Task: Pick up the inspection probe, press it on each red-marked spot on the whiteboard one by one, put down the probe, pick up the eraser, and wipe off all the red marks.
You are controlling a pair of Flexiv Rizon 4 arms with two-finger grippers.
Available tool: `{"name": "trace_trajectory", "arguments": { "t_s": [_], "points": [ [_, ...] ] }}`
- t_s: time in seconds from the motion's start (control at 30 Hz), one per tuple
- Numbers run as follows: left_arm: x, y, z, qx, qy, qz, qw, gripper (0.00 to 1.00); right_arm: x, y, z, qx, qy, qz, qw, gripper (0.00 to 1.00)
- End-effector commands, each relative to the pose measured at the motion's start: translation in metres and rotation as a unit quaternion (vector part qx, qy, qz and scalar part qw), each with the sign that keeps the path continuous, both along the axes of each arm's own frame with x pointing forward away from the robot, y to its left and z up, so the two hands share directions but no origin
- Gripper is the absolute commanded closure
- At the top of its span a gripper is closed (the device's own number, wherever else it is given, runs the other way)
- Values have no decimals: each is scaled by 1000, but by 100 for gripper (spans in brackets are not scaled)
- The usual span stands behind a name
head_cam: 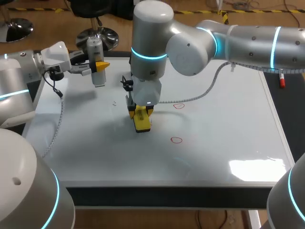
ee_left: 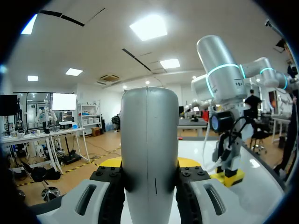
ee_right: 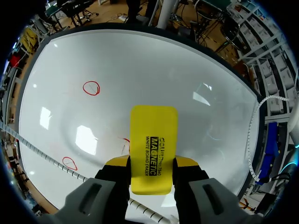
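Whiteboard (head_cam: pixel 214 143) flat across the worktop (head_cam: pixel 167 196). Right arm (head_cam: pixel 238 38) bent in from the far right past the middle, wrist pointing straight down. Right claw (head_cam: pixel 141 110) pinching the yellow eraser (head_cam: pixel 141 123), lower end down on the board. Left arm (head_cam: pixel 28 67) level at the far left, raised above the board. Left claw (head_cam: pixel 99 67) clamped on the upright silver probe (head_cam: pixel 95 47). Two red rings (head_cam: pixel 178 106) right of the eraser, well apart from it, the nearer ring (head_cam: pixel 176 140) lower down. Short red trace (ee_right: pixel 125 140) just beside the eraser.
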State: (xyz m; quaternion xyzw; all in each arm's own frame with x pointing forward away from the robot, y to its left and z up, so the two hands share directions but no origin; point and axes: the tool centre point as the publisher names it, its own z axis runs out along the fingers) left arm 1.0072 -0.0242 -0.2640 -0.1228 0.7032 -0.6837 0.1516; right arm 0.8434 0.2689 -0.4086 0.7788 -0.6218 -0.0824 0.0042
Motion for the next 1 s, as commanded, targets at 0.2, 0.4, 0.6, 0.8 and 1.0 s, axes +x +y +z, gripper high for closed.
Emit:
{"name": "trace_trajectory", "arguments": {
  "t_s": [0.2, 0.4, 0.6, 0.8, 1.0],
  "points": [
    [0, 0, 1, 0, -1, 1, 1000, 100, 0, 1, -13, -8, 10, 7, 1000, 100],
    [0, 0, 1, 0, -1, 1, 1000, 100, -1, -2, -22, -14, 16, 10, 1000, 100],
    [0, 0, 1, 0, -1, 1, 1000, 100, -1, -5, -33, -20, 23, 14, 999, 100],
    [0, 0, 1, 0, -1, 1, 1000, 100, -3, -12, -43, -28, 34, 11, 999, 100],
    [0, 0, 1, 0, -1, 1, 1000, 100, -5, -23, -49, -37, 39, 1, 999, 100]
  ]
}}
